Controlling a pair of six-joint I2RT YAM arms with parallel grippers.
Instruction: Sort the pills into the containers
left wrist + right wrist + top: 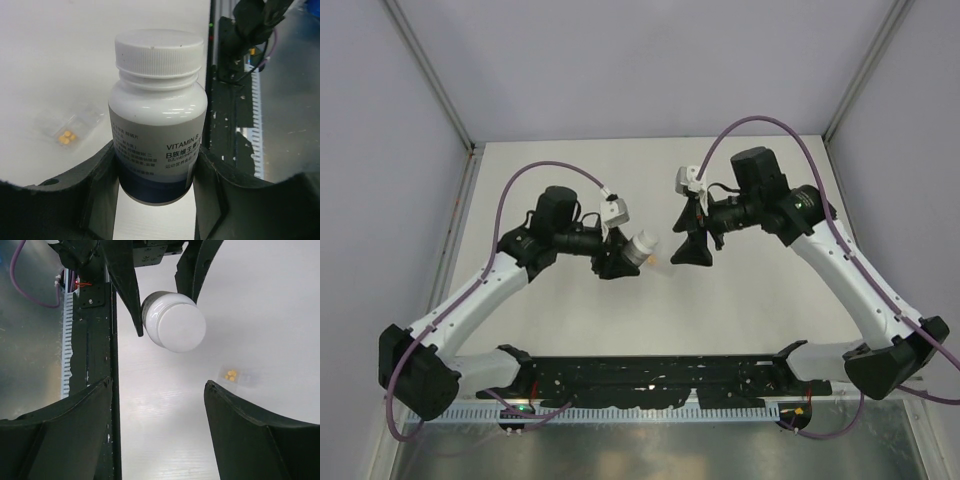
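Bottle [157, 120] with a white cap [180, 327], held off the table [750, 300] near its centre. My left gripper [620, 258] is clamped around the bottle's lower body and tips it sideways, cap pointing right. My right gripper [157, 390] faces the cap from close by with its fingers spread wide, holding nothing and touching nothing. A clear packet [67, 127] lies flat on the table under the gap between my grippers, with a few orange pills [66, 137] inside it.

The cap is on, so I judge unscrewing it to be the step in hand. The bottle's label looks smooth. If my right fingers close off-centre or twist hard, the bottle could spin or slide in my left grip, or drop onto the packet. Once open, a bottle tipped like this could spill. The packet looks thin and light, so a brush from either arm could push it away.
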